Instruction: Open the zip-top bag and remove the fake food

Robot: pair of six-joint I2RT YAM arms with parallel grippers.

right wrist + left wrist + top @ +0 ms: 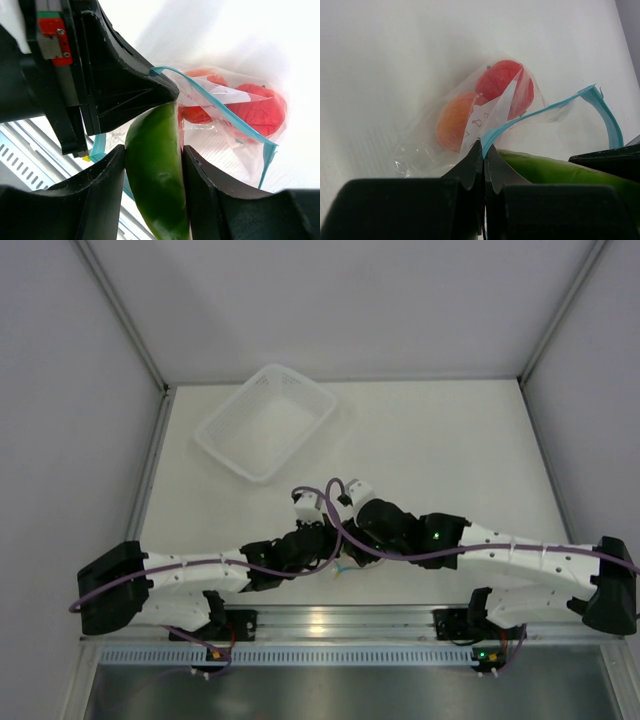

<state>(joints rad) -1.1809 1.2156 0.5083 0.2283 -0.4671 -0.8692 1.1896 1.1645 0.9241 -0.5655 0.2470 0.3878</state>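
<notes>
The zip-top bag (470, 125) lies on the white table with its blue zip strip (540, 110) pulled open. My left gripper (484, 150) is shut on the strip's near end. Inside the bag sit the round red ball (500, 80) and the orange-peach fruit (452, 120). My right gripper (154, 149) is shut on the watermelon wedge (155, 165), green rind towards the camera, at the bag's mouth. The red ball (260, 110) shows behind the strip (225, 112). In the top view both grippers (335, 550) meet near the front edge and hide the bag.
A white mesh-sided basket (265, 420) stands at the back left of the table. The metal rail (320, 625) with the arm bases runs along the near edge. Grey walls enclose the table at the left, right and back.
</notes>
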